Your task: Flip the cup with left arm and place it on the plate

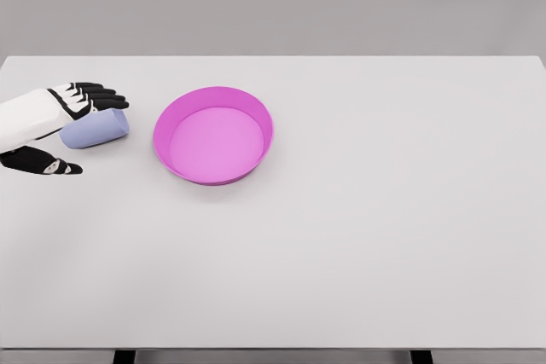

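A pale lavender cup (101, 128) lies on its side on the white table (358, 210), left of the plate. My left hand (96, 135) comes in from the left edge and straddles the cup. Its black fingers (95, 94) stretch over the cup's top, and the thumb (47, 164) lies on the table in front of it, a little apart from the cup. The hand is open and does not clasp the cup. The left part of the cup is hidden under the hand. A magenta plate (168, 117) with a raised rim sits just right of the cup, holding nothing.
The table's far edge runs behind the cup and plate, against a grey wall. The near edge lies along the bottom of the view.
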